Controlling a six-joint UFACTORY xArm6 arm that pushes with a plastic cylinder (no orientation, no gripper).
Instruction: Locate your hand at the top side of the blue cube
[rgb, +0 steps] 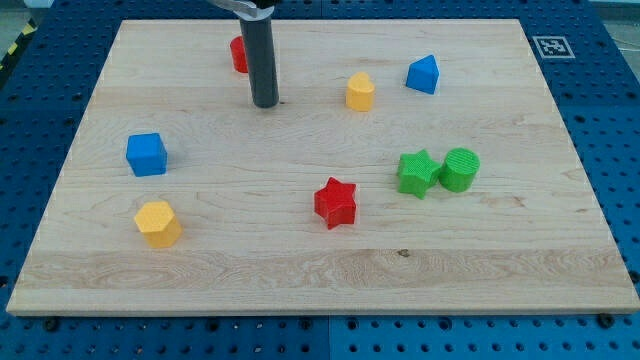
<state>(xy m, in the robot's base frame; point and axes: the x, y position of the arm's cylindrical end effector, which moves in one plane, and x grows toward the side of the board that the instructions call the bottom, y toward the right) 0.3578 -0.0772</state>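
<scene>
The blue cube (146, 154) sits on the wooden board (320, 270) at the view's left, about mid-height. My tip (265, 104) stands on the board up and to the right of the cube, well apart from it. The rod partly hides a red block (238, 54) at the view's top, just left of it.
A yellow block (158, 223) lies just below the blue cube. A second yellow block (360, 92) and a blue wedge-like block (423, 75) lie at the top right. A red star (335, 203) is at centre. A green star (416, 173) and green cylinder (459, 169) touch at the right.
</scene>
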